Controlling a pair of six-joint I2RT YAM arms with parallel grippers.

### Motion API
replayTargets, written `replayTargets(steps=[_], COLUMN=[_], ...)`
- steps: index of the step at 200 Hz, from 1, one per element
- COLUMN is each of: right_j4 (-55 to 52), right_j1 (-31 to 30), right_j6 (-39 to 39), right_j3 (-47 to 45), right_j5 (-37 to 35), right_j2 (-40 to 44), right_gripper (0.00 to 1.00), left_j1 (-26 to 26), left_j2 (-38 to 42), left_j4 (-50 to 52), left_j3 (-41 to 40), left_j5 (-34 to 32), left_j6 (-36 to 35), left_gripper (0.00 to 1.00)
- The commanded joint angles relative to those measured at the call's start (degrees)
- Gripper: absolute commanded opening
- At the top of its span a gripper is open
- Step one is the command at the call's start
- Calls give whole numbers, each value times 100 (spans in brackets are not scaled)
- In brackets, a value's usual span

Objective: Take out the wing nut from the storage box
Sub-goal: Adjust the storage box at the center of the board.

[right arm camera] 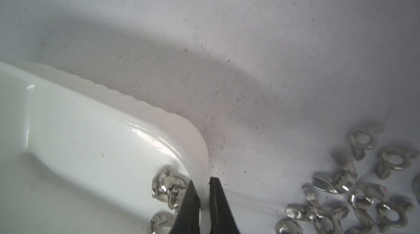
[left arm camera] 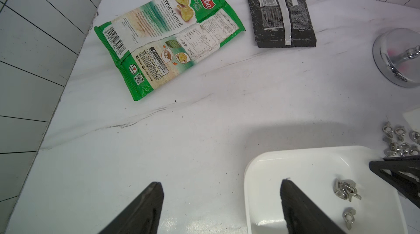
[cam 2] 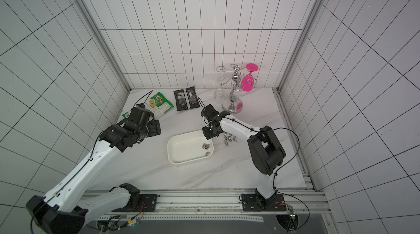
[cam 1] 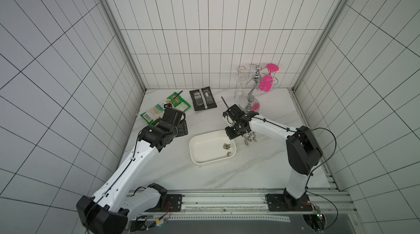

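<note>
Pinching box (right arm camera: 91, 130) rim with right claw (right arm camera: 203, 180), likely to tip or steady it; nuts (right arm camera: 168, 187) just inside claw. Holding left claw (left arm camera: 221, 182) apart, idle.

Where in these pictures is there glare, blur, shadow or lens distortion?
Right wrist view: glare streaks on the storage box wall, the wing nuts outside it look slightly soft, a shadow crosses the table. Left wrist view: print on the green packet is sharp. In both top views the tile lines fan out from wide-angle distortion.
</note>
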State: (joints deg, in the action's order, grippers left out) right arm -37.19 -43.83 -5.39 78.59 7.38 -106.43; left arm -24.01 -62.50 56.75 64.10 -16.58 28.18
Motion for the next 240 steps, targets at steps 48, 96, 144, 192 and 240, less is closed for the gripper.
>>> replayTargets(steps=[48,96,144,192,240], right_j4=[-699,-784,-357,-316,-306], right_j1=[2,-79,-353,-812,-1144], right_j6=[1604,1864,1819,2128,2442], right_j3=[453,724,397,-95,-509], right_j5=[202,-215,-995,-1055,-382], right_j2=[-569,-643,314,1040,1088], right_gripper=[8,22,40,46,39], left_j1=[-165,-192,-184,-115,11], left_j2=[19,5,146,105,227], left_j4=[-75,-116,-199,-204,-143], left_j3=[24,105,-79,-29,-37], left_j5=[66,-95,-205,-249,-199], left_j6=[-29,2,12,-21,-44], left_gripper=[84,84,84,84,84])
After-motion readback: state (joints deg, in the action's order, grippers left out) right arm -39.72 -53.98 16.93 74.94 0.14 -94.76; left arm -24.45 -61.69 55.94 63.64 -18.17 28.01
